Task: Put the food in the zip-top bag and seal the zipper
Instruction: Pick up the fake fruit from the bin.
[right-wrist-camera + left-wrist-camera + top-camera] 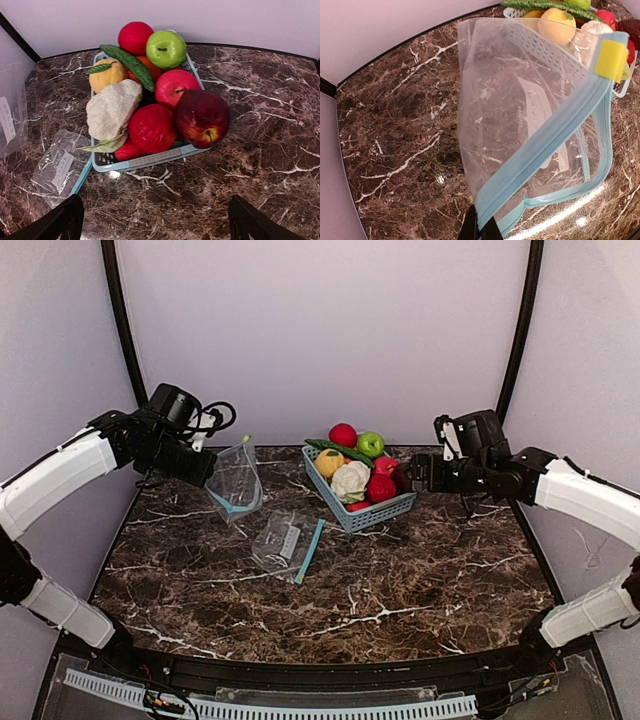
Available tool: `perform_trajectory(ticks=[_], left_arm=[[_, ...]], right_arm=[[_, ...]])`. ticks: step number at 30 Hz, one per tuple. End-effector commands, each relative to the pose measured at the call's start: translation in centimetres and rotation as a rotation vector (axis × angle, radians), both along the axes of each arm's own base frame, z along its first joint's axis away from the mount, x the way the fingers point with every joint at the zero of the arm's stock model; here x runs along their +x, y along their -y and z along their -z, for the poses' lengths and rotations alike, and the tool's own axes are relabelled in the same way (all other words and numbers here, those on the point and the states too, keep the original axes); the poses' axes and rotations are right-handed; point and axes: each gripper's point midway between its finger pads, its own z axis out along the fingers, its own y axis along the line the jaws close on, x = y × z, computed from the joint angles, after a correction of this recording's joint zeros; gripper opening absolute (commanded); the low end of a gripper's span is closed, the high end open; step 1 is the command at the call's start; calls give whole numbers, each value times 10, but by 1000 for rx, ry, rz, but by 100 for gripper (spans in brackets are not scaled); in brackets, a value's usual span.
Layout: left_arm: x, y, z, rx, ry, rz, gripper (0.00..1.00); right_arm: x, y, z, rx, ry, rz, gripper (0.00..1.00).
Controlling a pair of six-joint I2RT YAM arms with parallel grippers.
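Top external | left gripper (207, 468) clenched on zip-top bag (237, 483) above tabletop (400, 580) | right gripper (408, 476) released beside food (380, 488) in basket (375, 515) | best: straddle nearest dark apple (201, 118) squarely before closing

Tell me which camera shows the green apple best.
Right wrist: the green apple is large, unblocked, stem showing. Top external shows it small at the basket's far end; left wrist catches only a sliver.

The basket (150, 160) is light blue, one apple (166, 49) green, the table (260, 165) white-veined brown marble.
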Motion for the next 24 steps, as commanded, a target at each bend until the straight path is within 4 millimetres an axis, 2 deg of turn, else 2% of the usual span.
perform_trajectory(ticks=[1, 4, 7, 16, 24], left_arm=[[6, 8, 41, 27, -67, 40, 1], [7, 17, 56, -14, -85, 65, 1], [7, 21, 61, -51, -90, 76, 1], [-5, 33, 70, -140, -123, 119, 1], [-7, 36, 75, -153, -147, 128, 1]], right_arm=[[19, 17, 16, 6, -80, 13, 99], [32, 24, 29, 3, -113, 13, 99], [44, 26, 36, 8, -127, 10, 99], [76, 17, 43, 57, -125, -16, 99], [107, 21, 67, 51, -147, 24, 99]])
